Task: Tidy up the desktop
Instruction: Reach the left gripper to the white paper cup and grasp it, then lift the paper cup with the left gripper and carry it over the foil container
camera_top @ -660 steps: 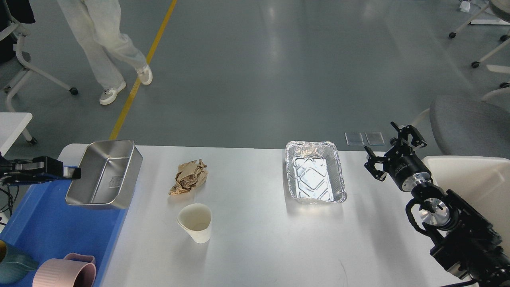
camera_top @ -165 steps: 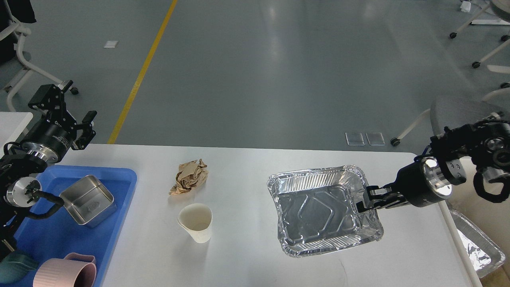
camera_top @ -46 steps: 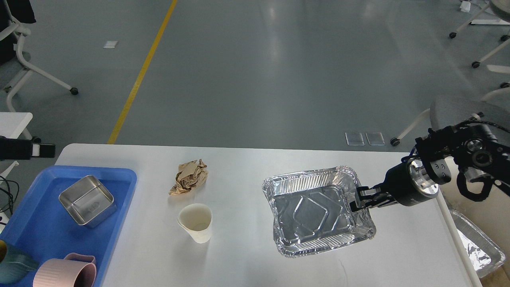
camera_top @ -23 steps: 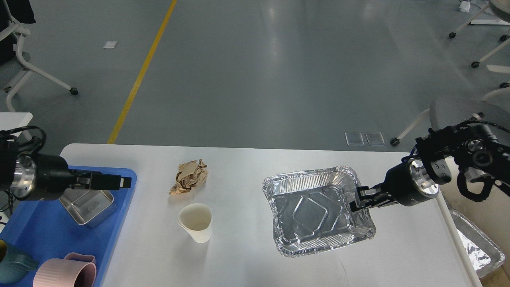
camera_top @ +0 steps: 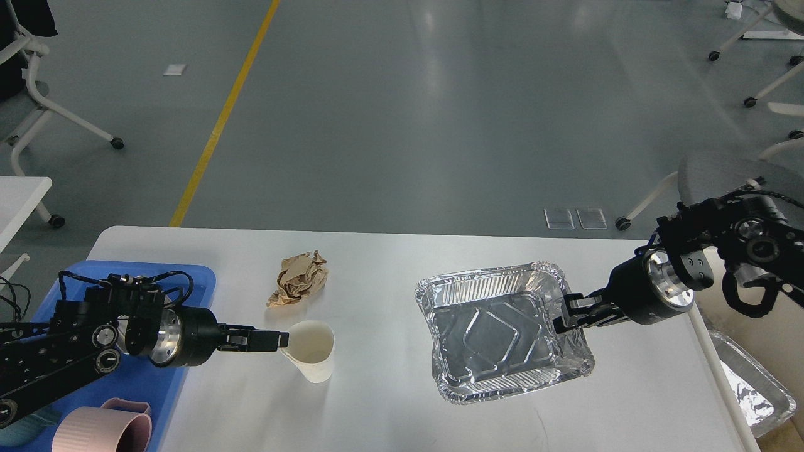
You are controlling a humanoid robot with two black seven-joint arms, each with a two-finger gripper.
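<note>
While the right tool (camera_top: 563, 316) grips the foil tray's (camera_top: 502, 336) rim, the left tool's (camera_top: 276, 340) grip at the cup (camera_top: 309, 350) is unclear.

Beyond the far edge of my counter (camera_top: 402, 251) I see a smooth grey floor (camera_top: 402, 113) with pale streaks of reflected light. A yellow line (camera_top: 223, 119) runs across it on the left, with a small white scrap (camera_top: 174, 69) lying beside it. A chair on castors (camera_top: 38, 100) stands at far left, near the corner of a white table (camera_top: 19, 194). At right is a grey chair seat (camera_top: 722, 179), more castored legs (camera_top: 763, 69), and two clear floor plates (camera_top: 575, 218).
</note>
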